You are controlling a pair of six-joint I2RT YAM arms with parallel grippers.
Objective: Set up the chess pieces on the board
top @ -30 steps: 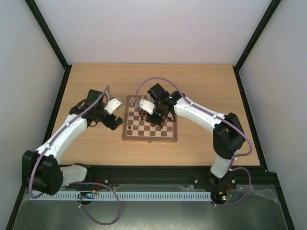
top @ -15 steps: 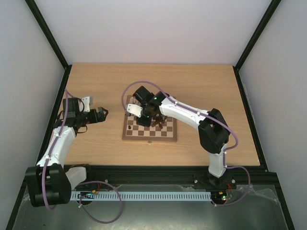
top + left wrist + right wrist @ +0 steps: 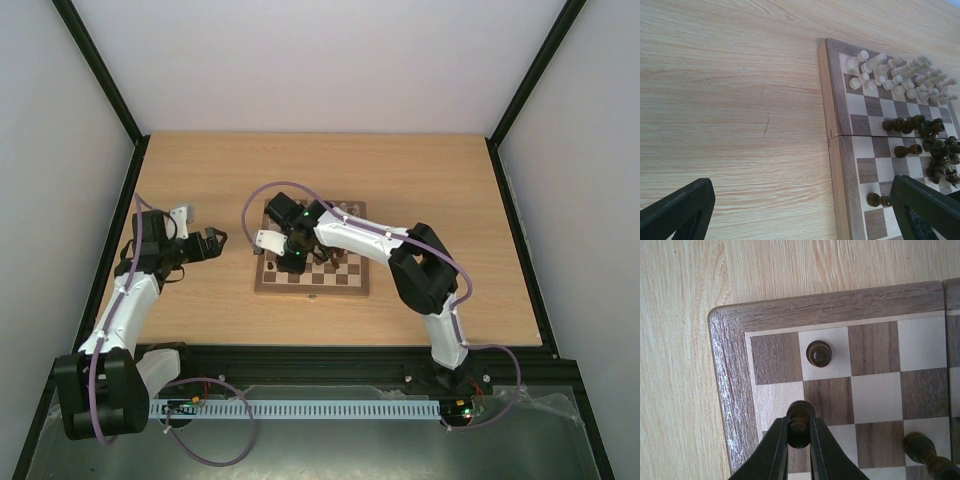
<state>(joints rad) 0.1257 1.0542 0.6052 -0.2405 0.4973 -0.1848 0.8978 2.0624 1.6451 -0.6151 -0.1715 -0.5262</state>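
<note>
- Chess pieces [image 3: 897,90]: cream ones are bunched at the upper right of the left wrist view. The dark ones [image 3: 912,124] are just below them, all on the board [image 3: 832,125].
- Left gripper [image 3: 200,232]: has backed away from the board's left edge toward frame left. Its jaws are wide apart, with nothing in them.
- Right gripper [image 3: 800,437]: has swung from board centre to the board's lower-left corner in the top view, clamped on a dark piece [image 3: 800,419].
- Held piece is seen end-on, so its long axis is vertical, head up. Judged: a placement is in hand.

board [image 3: 730,390] cut off right and below, dark piece [image 3: 920,444] cropped at bottom edge
</note>
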